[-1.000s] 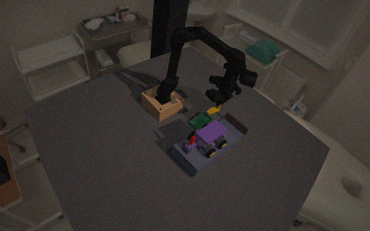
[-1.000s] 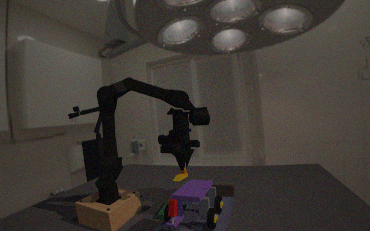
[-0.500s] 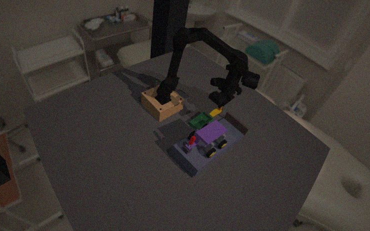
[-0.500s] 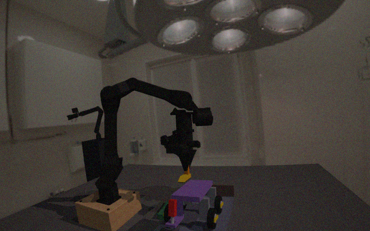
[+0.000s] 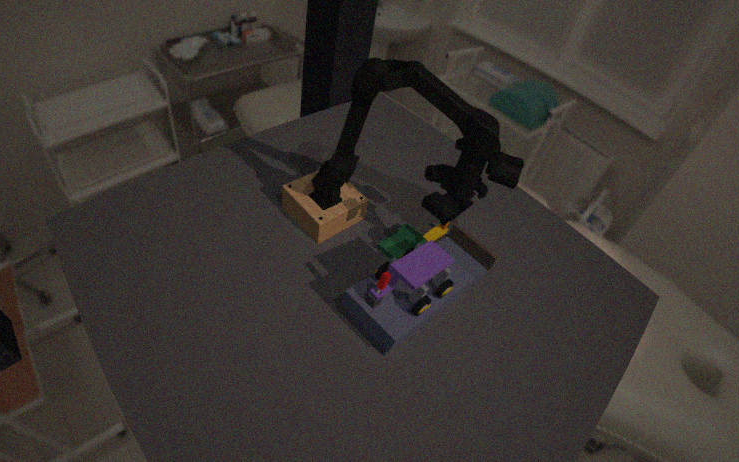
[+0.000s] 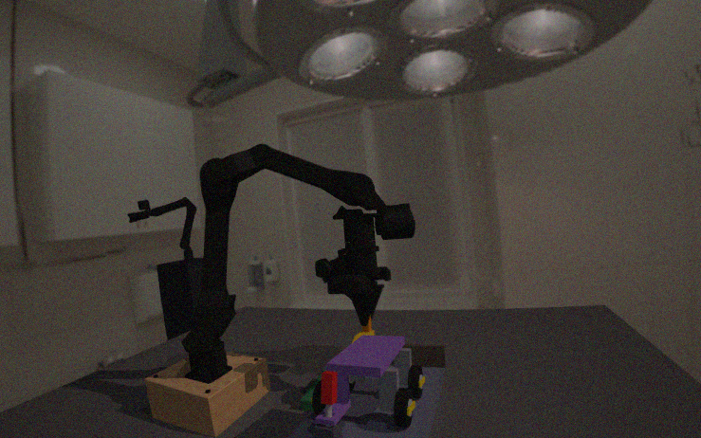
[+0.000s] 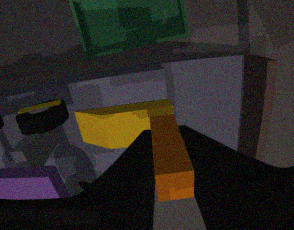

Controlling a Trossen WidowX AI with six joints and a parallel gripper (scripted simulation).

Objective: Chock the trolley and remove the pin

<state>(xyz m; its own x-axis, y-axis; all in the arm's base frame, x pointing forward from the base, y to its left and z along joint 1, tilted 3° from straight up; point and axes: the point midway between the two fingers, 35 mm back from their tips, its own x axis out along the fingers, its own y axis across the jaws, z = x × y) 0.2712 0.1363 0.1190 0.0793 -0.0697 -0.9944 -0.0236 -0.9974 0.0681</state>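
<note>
My gripper (image 5: 446,221) (image 6: 364,322) (image 7: 164,135) is shut on the orange handle of the yellow chock (image 5: 434,233) (image 6: 362,336) (image 7: 111,130). The chock hangs over the ramp (image 5: 466,268) (image 6: 432,402) (image 7: 209,95), beyond the trolley's downhill end. In the wrist view a gap shows between the chock and the nearest wheel (image 7: 43,120); its height is hard to judge. The purple trolley (image 5: 421,264) (image 6: 368,352) (image 7: 21,188) stands on the ramp. The red-headed stop pin (image 5: 384,280) (image 6: 329,387) is upright at its uphill end. The green tray (image 5: 395,239) (image 6: 309,396) (image 7: 101,25) lies beside the ramp.
A dark brown board (image 5: 475,249) (image 6: 430,355) (image 7: 252,102) crosses the ramp's downhill end. The wooden box (image 5: 302,219) (image 6: 181,402) surrounds the arm's base, on the tray's side of the ramp. The trolley's deck stands close to the gripper.
</note>
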